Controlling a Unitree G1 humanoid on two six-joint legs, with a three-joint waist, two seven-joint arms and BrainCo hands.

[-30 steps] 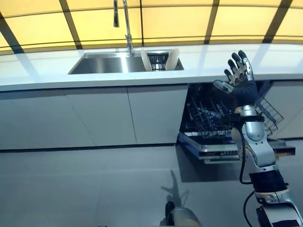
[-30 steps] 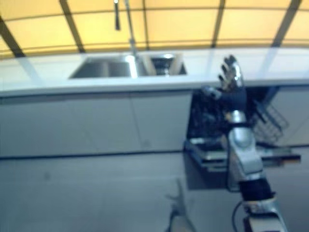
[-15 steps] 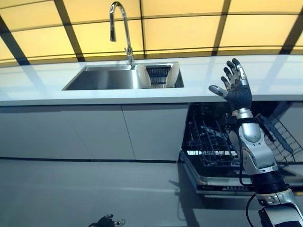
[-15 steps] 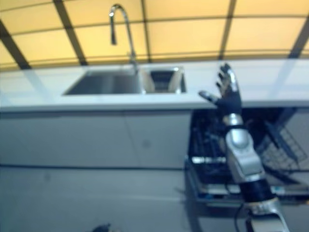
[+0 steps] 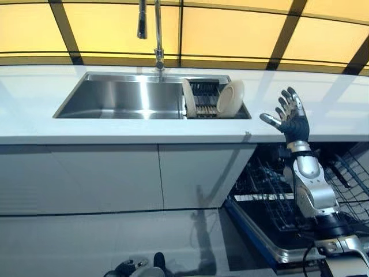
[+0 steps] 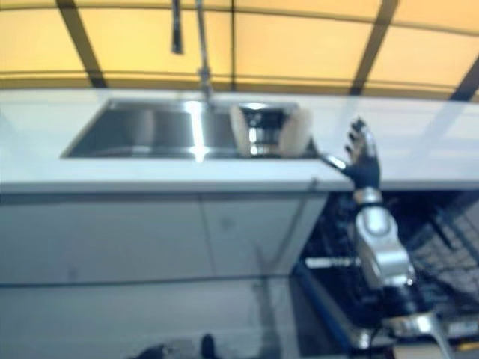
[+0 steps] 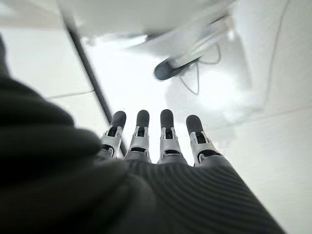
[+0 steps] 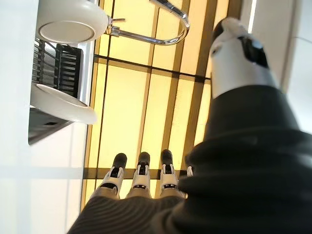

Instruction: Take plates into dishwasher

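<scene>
1. I'm holding my right hand (image 5: 290, 118) up with fingers spread and empty, over the counter (image 5: 115, 130) edge, at 3 o'clock from the plates (image 5: 230, 98).
2. My view is shifting closer; both plates are now standing clear in the sink (image 5: 124, 95) rack (image 5: 203, 98).
3. The dishwasher (image 5: 288, 216) is open below, partly cut off.
4. My left hand (image 7: 161, 146) is hanging low, fingers straight, holding nothing.

So the right arm (image 5: 313, 187) is silver-grey, kinda rounded shell segments with darker joints between them, and a black band lower down near the elbow. The right hand (image 5: 293, 120) has a dark ribbed cover over the back and wrist, looks like knit fabric up close. The fingers (image 8: 142, 176) are silver with small dark insets and rounded black tips, and the thumb (image 8: 236, 53) is the same. The left hand (image 7: 161, 161) matches: same ribbed cover, same silver fingers (image 7: 166, 136) with dark tips.
</scene>
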